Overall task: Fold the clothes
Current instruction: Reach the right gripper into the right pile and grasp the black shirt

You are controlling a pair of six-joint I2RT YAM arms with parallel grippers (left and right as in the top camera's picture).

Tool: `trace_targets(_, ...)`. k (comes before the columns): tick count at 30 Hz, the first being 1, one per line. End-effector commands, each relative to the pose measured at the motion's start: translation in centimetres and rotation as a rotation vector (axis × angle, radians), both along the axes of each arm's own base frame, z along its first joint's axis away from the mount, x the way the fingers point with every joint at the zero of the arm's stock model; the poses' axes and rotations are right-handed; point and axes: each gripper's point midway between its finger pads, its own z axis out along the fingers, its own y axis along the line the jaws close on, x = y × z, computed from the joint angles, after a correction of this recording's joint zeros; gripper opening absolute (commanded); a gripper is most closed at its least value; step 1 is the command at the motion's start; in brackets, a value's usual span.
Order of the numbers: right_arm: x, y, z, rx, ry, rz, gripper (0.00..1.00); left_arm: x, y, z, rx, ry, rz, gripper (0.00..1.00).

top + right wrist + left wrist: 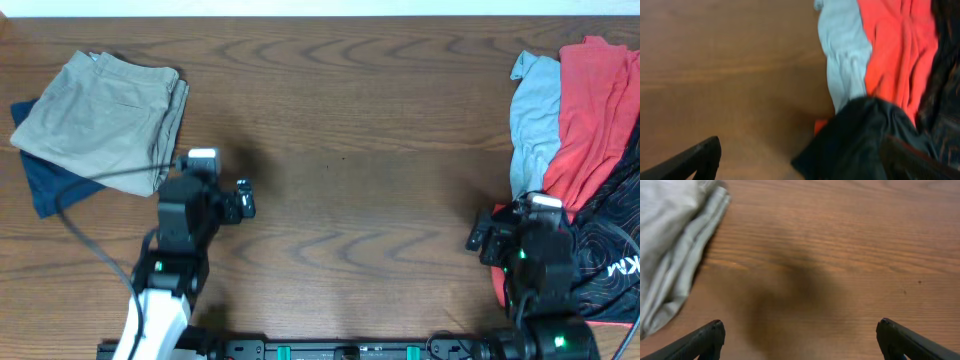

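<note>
A folded khaki garment (105,115) lies on a folded dark blue one (50,185) at the far left; its edge shows in the left wrist view (675,245). A heap of unfolded clothes lies at the right: a light blue one (535,110), a red one (590,110) and a black patterned one (605,250). My left gripper (200,165) is open and empty over bare wood beside the khaki garment. My right gripper (535,205) is open over the black garment's (875,135) edge, with the light blue (845,60) and red (895,55) ones ahead.
The brown wooden table (350,150) stretches between the two piles. A black cable (90,180) runs from the left arm across the folded stack. The table's front edge with a rail (340,350) lies behind both arms.
</note>
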Motion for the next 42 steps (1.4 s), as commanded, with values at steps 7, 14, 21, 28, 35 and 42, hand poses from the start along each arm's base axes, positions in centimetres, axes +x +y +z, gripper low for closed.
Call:
trace_targets(7,3.2,-0.5,2.4,-0.047,0.166,-0.006,0.99,1.4,-1.1,1.2,-0.024,0.114,-0.036,0.98)
trace_targets(14,5.2,-1.4,1.4,0.006,0.168,-0.101,0.99,1.0,-1.1,1.0,-0.023,0.127,-0.035,0.98)
trace_targets(21,1.9,-10.5,-1.1,0.166,0.186,-0.705,0.99,1.0,-1.1,1.0,-0.023,0.127,-0.036,0.98)
trace_targets(28,0.5,-14.0,-5.8,0.319,0.317,-0.856,0.90,1.0,-1.1,1.0,-0.023,0.127,-0.036,0.98)
trace_targets(35,2.4,-14.2,-8.8,0.434,0.348,-0.831,0.84,1.0,-1.1,1.0,-0.023,0.127,-0.036,0.98)
trace_targets(42,4.0,-14.8,-10.4,0.439,0.337,-0.823,0.83,1.0,-1.1,1.0,-0.023,0.127,-0.036,0.98)
